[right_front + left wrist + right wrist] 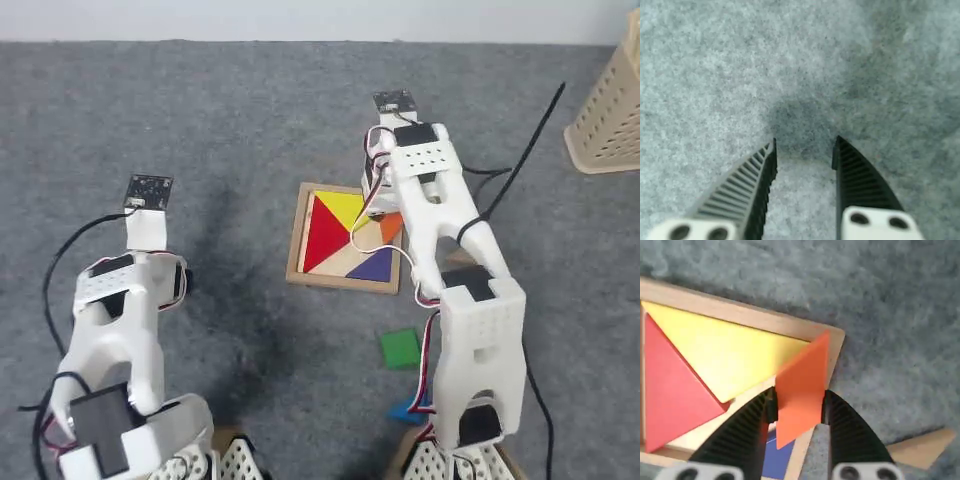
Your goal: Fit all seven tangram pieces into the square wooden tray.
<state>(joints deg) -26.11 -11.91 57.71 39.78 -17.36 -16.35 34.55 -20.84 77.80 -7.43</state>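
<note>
The square wooden tray (296,245) lies on the grey carpet at mid-table. A red triangle (325,240), a yellow triangle (342,208) and a purple-blue triangle (375,267) lie in it. My right gripper (797,395) hangs over the tray's far right corner, shut on an orange piece (802,385) that is tilted over the rim (740,310) beside the yellow triangle (730,355). A green square (400,347) and a blue piece (408,410) lie on the carpet in front of the tray. My left gripper (805,147) is open over bare carpet, far to the tray's left.
A cream slotted basket (610,110) stands at the far right edge. A tan wooden shape (920,450) lies on the carpet just right of the tray, partly under the right arm (450,230). Open carpet stretches between the left arm (120,300) and the tray.
</note>
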